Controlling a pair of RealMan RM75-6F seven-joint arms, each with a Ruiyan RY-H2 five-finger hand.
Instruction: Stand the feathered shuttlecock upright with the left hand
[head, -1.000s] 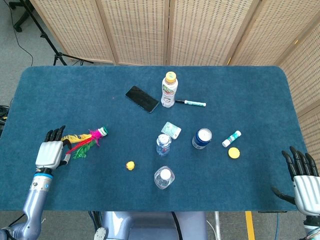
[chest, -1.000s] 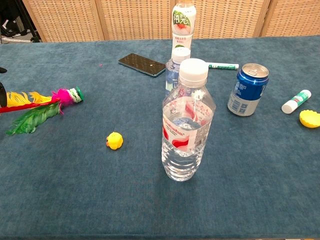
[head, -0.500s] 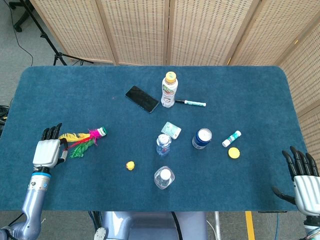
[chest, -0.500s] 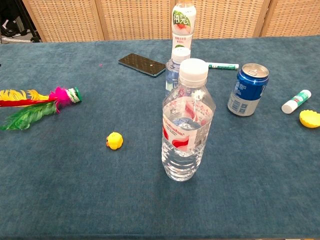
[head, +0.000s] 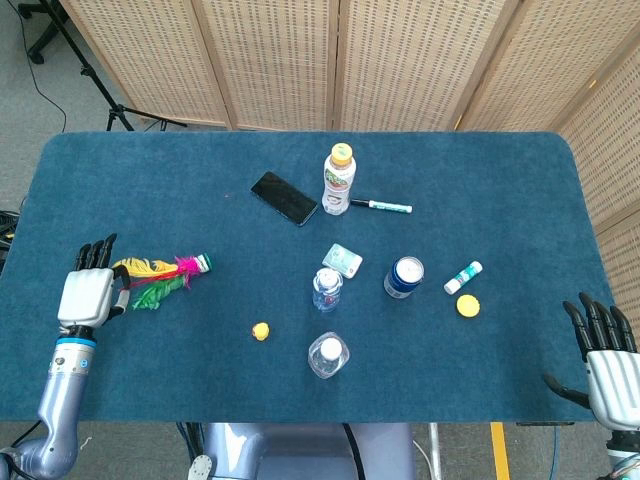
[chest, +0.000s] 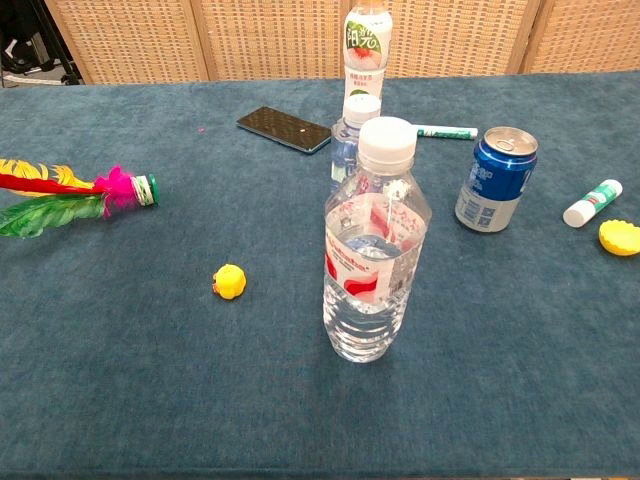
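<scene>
Currently I see the feathered shuttlecock with yellow, red, green and pink plumes (head: 160, 279) at my left hand, its feather end lifted off the dark blue carpeted table (head: 500, 180), near its left edge. Its green-and-white base points toward the table centre and the feathers point at my left hand (head: 86, 294). That hand sits right at the feather tips, back of the palm up, dark fingers extended forward. I can't tell whether the fingers actually pinch the feathers (hand is out of the chest view, which shows only the shuttlecock (chest: 75, 190)).

My right hand (head: 605, 362) rests at the near right edge of the table, fingers spread, holding nothing.

Rest of the table, all well apart from the shuttlecock:
- small yellow ball-like object (head: 260, 331), nearest to it
- two clear water bottles with white caps, one (head: 328, 355) at the near edge, one (head: 326, 289) behind it
- blue drink can (head: 404, 277)
- tall white bottle with yellow cap (head: 338, 180) beside a black phone (head: 284, 198) and a white marker pen (head: 381, 206)
- small pale green packet (head: 342, 260)
- white-and-green tube (head: 463, 277) just above a yellow cap (head: 467, 306)
</scene>
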